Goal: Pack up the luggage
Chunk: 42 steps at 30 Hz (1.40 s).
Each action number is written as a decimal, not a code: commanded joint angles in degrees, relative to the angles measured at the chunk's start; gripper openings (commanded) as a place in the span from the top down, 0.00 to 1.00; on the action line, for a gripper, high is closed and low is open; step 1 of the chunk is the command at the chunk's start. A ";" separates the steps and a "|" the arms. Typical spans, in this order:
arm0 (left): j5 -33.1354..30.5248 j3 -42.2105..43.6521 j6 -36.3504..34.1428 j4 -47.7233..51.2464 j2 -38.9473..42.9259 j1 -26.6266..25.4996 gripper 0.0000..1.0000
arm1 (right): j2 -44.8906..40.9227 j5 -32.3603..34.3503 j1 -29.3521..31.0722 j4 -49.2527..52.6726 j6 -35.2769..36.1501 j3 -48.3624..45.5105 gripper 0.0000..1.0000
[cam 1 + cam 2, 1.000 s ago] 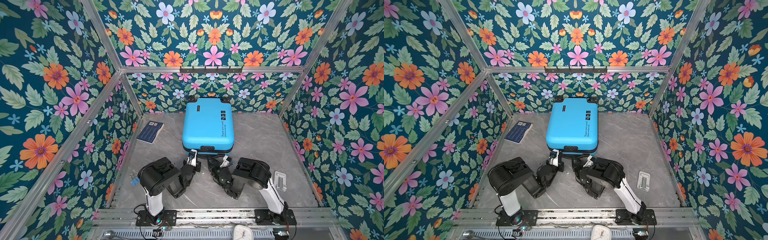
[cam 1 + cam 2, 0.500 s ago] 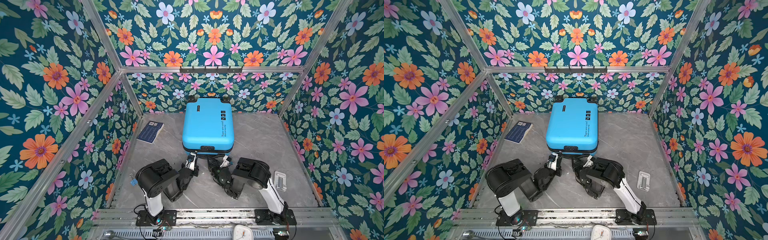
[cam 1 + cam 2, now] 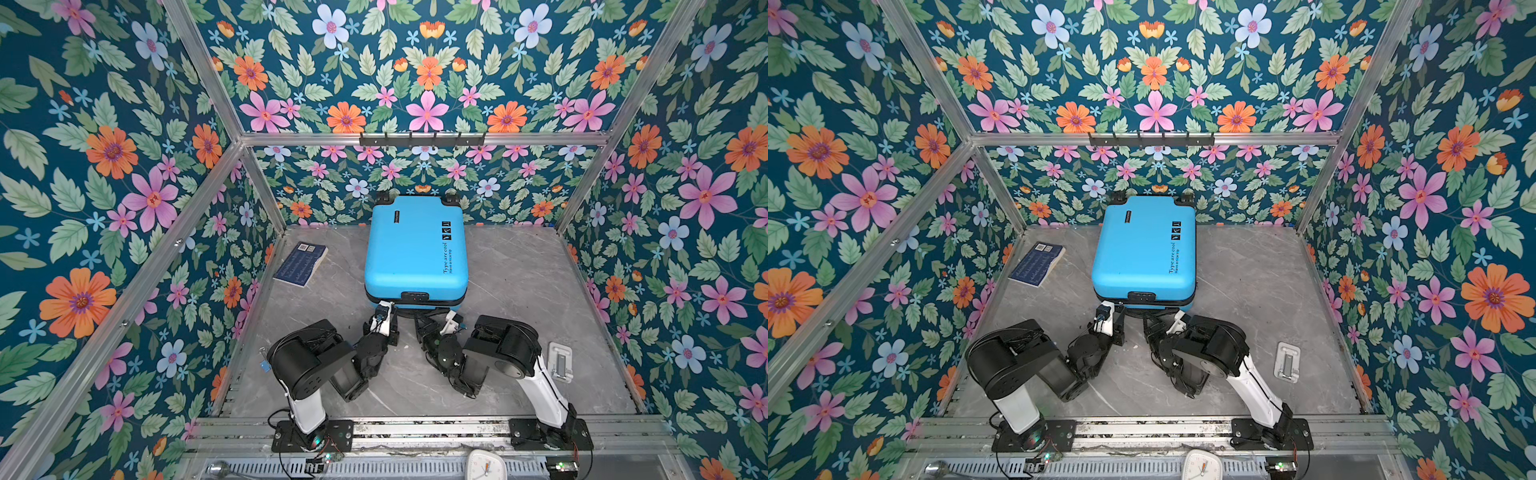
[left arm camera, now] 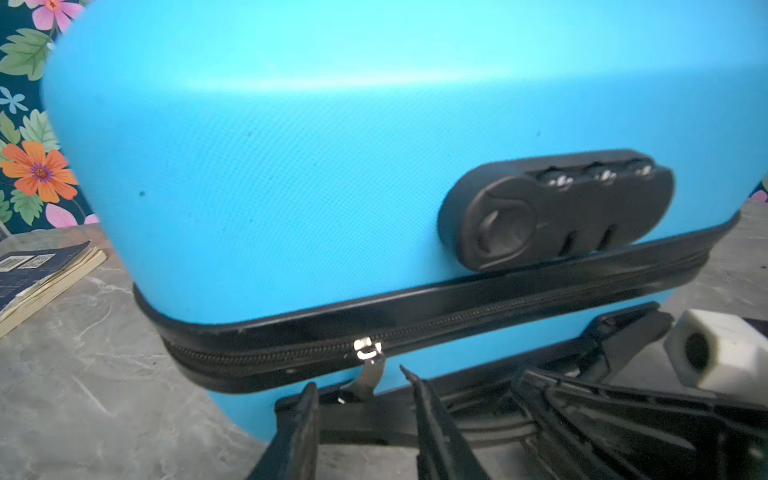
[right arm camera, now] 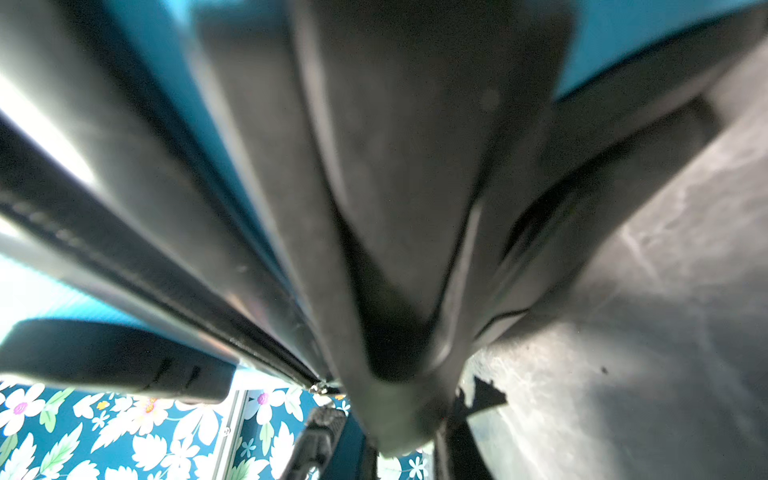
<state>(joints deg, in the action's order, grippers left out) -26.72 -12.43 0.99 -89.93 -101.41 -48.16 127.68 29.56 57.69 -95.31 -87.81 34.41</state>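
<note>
The luggage point(image 3: 415, 249) point(image 3: 1142, 249) lies flat and closed on the grey table, a bright-blue hard shell with a black zipper band and a combination lock point(image 4: 557, 208). My left gripper point(image 4: 357, 380) point(image 3: 388, 311) is open at the near edge. The silver zipper pull point(image 4: 368, 365) hangs just beyond its fingertips, and nothing is gripped. My right gripper point(image 5: 388, 432) point(image 3: 419, 322) is shut on the luggage's black handle point(image 5: 395, 249) at the same edge, low against the table.
A dark-blue book point(image 3: 301, 264) point(image 4: 37, 270) lies left of the luggage by the wall. A small grey plate point(image 3: 560, 361) sits right of the right arm. Floral walls enclose three sides, and a hook rail point(image 3: 422, 139) hangs on the back wall. A white clock point(image 3: 484, 465) lies in front of the rail.
My left jaws have opened from shut beside the zipper pull, and the left arm has eased back slightly. The right gripper and the luggage have stayed put.
</note>
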 commanded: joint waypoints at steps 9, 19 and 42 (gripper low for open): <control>-4.02 -4.40 -0.93 2.92 -4.15 0.00 0.60 | 1.30 -7.54 0.56 13.74 1.68 -0.49 1.00; -8.96 -7.88 -3.59 2.15 -6.13 0.08 0.69 | 1.31 -7.87 0.58 13.74 1.55 -0.73 1.00; 11.25 -5.60 -6.08 -0.30 -4.03 3.43 1.00 | 1.70 -8.12 0.58 13.74 1.58 -0.66 1.00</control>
<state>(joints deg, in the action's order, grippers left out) -24.36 -17.39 -4.64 -88.84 -106.24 -44.62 128.09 28.25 57.58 -95.33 -87.90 34.39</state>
